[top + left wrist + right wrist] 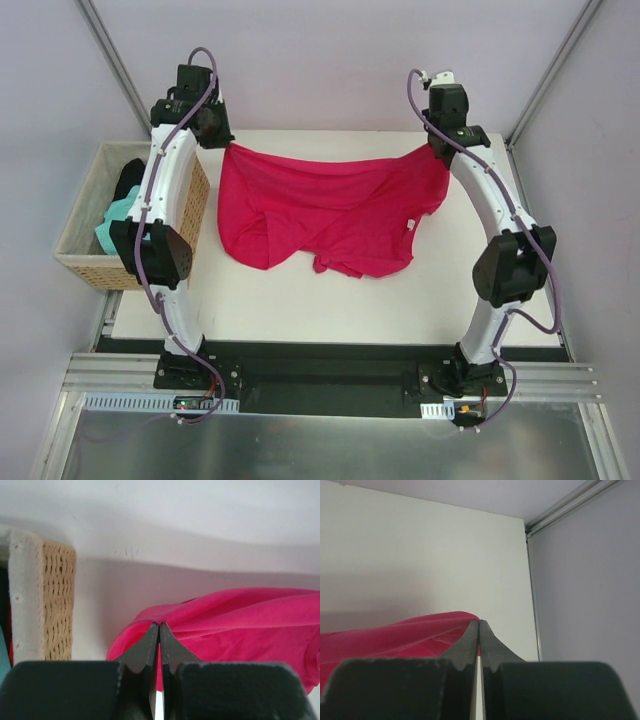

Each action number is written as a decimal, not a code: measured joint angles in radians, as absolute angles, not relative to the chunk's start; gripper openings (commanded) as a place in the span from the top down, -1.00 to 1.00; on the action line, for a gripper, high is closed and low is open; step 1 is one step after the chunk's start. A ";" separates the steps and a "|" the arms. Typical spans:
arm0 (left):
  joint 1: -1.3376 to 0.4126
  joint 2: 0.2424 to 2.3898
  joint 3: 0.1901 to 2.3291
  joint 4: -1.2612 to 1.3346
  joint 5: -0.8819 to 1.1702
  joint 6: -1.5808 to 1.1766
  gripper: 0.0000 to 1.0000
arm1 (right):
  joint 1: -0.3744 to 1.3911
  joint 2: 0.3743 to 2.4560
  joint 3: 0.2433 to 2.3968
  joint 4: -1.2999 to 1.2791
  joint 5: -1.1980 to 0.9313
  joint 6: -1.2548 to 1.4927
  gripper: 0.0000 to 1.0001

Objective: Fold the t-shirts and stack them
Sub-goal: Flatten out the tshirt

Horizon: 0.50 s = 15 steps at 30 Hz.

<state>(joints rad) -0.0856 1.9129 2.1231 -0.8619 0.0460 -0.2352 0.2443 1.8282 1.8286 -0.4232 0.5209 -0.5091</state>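
A bright crimson soft-cloth t-shirt [330, 215] lies spread across the far half of the white counter [330, 310]. Its far edge is drawn out between the two arms, and its near part is rumpled into loose folds, with a small white label [410, 225] showing toward the right. The left fingers [145, 652] are clenched on the shirt's far left corner, where the cloth gathers to a point at their tips. The right fingers [466, 647] are pressed together on the far right corner, with red cloth running away from them to the left. I cannot tell which hem or shoulder each pair holds. Just beside the counter's left edge stands a tan woven wicker basket [78, 262]. Inside it, a mint-green t-shirt [113, 228] and a black t-shirt [130, 178] sit bunched together, not yet folded.

The crimson shirt looks light, thin and quite limp. It sags between the two held corners and will likely crease or double over wherever it goes slack. It seems to need holding at two well-separated points along one edge and being kept taut while laid flat. A pinch on a single layer at a corner or seam should hold better than a pinch on bunched cloth.
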 measured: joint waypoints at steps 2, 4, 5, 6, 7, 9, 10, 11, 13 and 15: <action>-0.086 1.958 2.158 -0.859 0.052 -0.231 1.00 | 0.243 1.875 1.870 -0.431 0.509 -0.506 0.97; -0.086 1.995 2.185 -0.855 0.055 -0.227 1.00 | 0.242 1.920 1.916 -0.434 0.500 -0.500 0.97; -0.086 2.014 2.201 -0.854 0.056 -0.225 1.00 | 0.241 1.941 1.939 -0.435 0.494 -0.496 0.97; -0.086 2.039 2.219 -0.851 0.061 -0.223 1.00 | 0.240 1.959 1.960 -0.434 0.488 -0.493 0.98; -0.086 2.059 2.235 -0.850 0.067 -0.223 1.00 | 0.239 1.972 1.971 -0.434 0.484 -0.489 0.98; -0.086 2.089 2.256 -0.849 0.072 -0.223 1.00 | 0.237 1.996 1.991 -0.435 0.475 -0.480 0.98; -0.086 2.101 2.265 -0.849 0.074 -0.223 1.00 | 0.235 2.007 1.998 -0.435 0.470 -0.477 0.98; -0.086 2.111 2.272 -0.849 0.075 -0.223 1.00 | 0.233 2.016 2.002 -0.435 0.466 -0.473 0.97; -0.086 2.129 2.283 -0.843 0.075 -0.223 1.00 | 0.225 2.040 2.011 -0.435 0.455 -0.463 0.98; -0.086 2.141 2.289 -0.837 0.076 -0.224 1.00 | 0.218 2.057 2.016 -0.440 0.447 -0.455 0.97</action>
<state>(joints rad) -0.0856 2.1410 2.2894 -0.8368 0.0757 -0.2237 0.2176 2.0575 2.0159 -0.4397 0.4469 -0.4553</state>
